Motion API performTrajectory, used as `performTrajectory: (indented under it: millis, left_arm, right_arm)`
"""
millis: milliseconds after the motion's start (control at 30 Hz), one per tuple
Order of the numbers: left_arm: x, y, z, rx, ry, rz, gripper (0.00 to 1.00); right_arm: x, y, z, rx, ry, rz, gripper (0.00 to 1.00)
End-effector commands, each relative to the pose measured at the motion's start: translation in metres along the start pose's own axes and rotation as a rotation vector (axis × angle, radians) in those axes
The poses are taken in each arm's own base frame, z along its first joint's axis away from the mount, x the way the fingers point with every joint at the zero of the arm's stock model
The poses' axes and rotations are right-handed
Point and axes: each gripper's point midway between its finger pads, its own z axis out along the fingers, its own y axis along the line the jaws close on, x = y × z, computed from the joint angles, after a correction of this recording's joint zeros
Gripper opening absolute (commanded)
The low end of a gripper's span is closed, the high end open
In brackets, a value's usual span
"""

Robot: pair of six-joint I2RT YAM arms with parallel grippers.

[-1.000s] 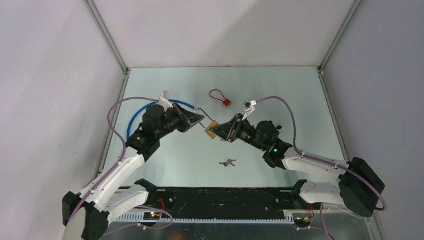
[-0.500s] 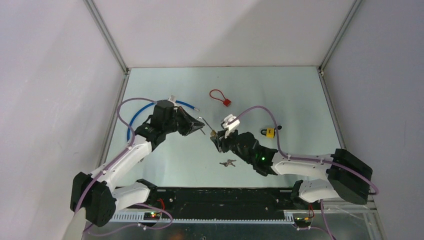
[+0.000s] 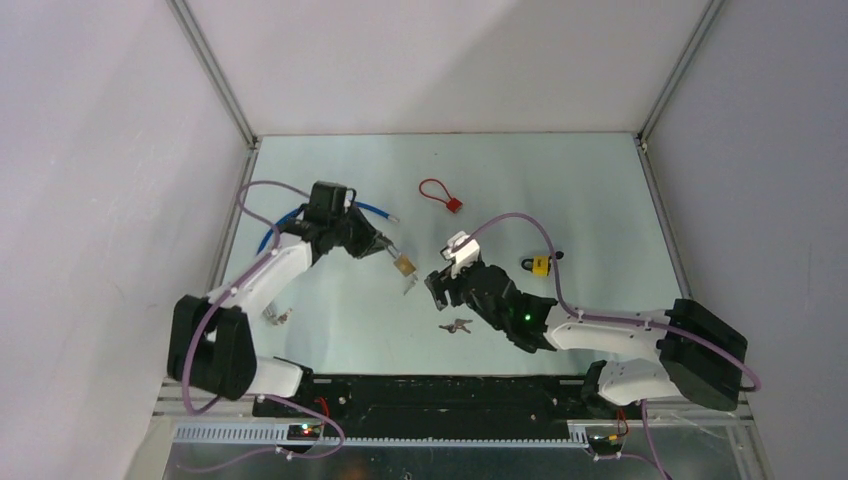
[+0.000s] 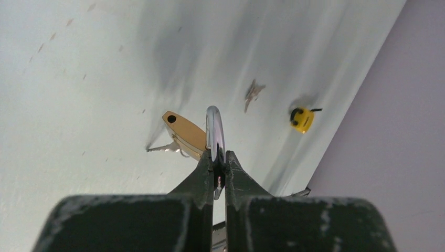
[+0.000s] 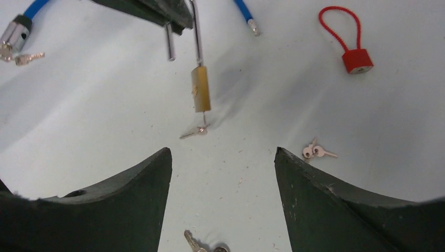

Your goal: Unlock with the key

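Pale green table (image 3: 600,200), white walls. Holding brass padlock (image 5: 200,88) up by its shackle (image 4: 214,126), left gripper (image 4: 218,157) clamped on it; key (image 5: 194,131) seated in keyway, dangling. One shackle leg looks free, so probably unlocked. Right gripper (image 5: 221,152) spread wide, empty, near. Next: confirm, set down. Red cable lock (image 3: 440,195), yellow padlock (image 3: 540,265), loose keys (image 3: 457,325) apart, not blocking.

Pale green table (image 3: 560,180): red cable lock (image 3: 441,195) at back, yellow padlock (image 3: 540,265) right, blue cable (image 3: 368,209) left, loose keys (image 3: 456,325) front centre
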Motion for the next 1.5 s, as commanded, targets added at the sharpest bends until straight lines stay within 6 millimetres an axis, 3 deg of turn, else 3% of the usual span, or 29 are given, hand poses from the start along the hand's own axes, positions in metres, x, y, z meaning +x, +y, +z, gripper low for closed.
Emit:
performTrajectory:
  millis: [0,67,133,233,300,400,533,800,833,867,1000,1233,1300,1433,1467]
  left_arm:
    - [-0.049,-0.068,-0.007,0.161,-0.077,0.074,0.00]
    - [-0.072,-0.090,-0.001,0.180,-0.103,0.092,0.00]
    - [-0.090,-0.098,0.010,0.173,-0.126,0.118,0.00]
    - [-0.107,-0.094,0.026,0.152,-0.127,0.122,0.00]
    - [-0.113,-0.077,0.037,0.114,-0.124,0.120,0.00]
    - [-0.113,-0.037,0.049,0.027,-0.123,0.127,0.00]
    - [-0.111,0.012,0.052,-0.068,-0.137,0.139,0.00]
    - [-0.123,0.064,0.031,-0.125,-0.232,0.124,0.00]
    - [-0.131,0.067,0.025,-0.117,-0.261,0.112,0.00]
    - [-0.138,0.084,0.019,-0.134,-0.278,0.078,0.00]
    - [-0.163,0.103,0.005,-0.143,-0.335,0.058,0.00]
    - [-0.184,0.143,0.007,-0.168,-0.320,-0.022,0.01]
    - [-0.185,0.154,0.007,-0.184,-0.319,-0.043,0.08]
    - [-0.185,0.164,0.000,-0.206,-0.338,-0.057,0.42]
    - [-0.188,0.163,-0.006,-0.214,-0.361,-0.051,0.46]
  right_arm:
    - [-0.020,-0.013,-0.007,0.028,-0.055,0.066,0.75]
    - [-0.016,-0.019,-0.006,0.040,-0.044,0.077,0.75]
    - [-0.013,-0.024,-0.006,0.047,-0.034,0.088,0.75]
    - [-0.012,-0.028,-0.008,0.053,-0.029,0.100,0.75]
    - [-0.011,-0.030,-0.009,0.057,-0.028,0.101,0.75]
    - [-0.006,-0.034,-0.012,0.067,-0.023,0.104,0.75]
    - [-0.003,-0.039,-0.014,0.074,-0.019,0.116,0.75]
    - [-0.003,-0.043,-0.017,0.081,-0.017,0.127,0.75]
    - [-0.004,-0.043,-0.018,0.080,-0.019,0.128,0.75]
    - [-0.004,-0.045,-0.018,0.083,-0.021,0.129,0.75]
    - [-0.009,-0.047,-0.021,0.083,-0.033,0.136,0.75]
    - [-0.020,-0.054,-0.033,0.104,-0.058,0.142,0.75]
    - [-0.023,-0.059,-0.038,0.121,-0.066,0.148,0.75]
    - [-0.023,-0.076,-0.048,0.163,-0.076,0.172,0.76]
    - [-0.022,-0.080,-0.049,0.178,-0.077,0.184,0.76]
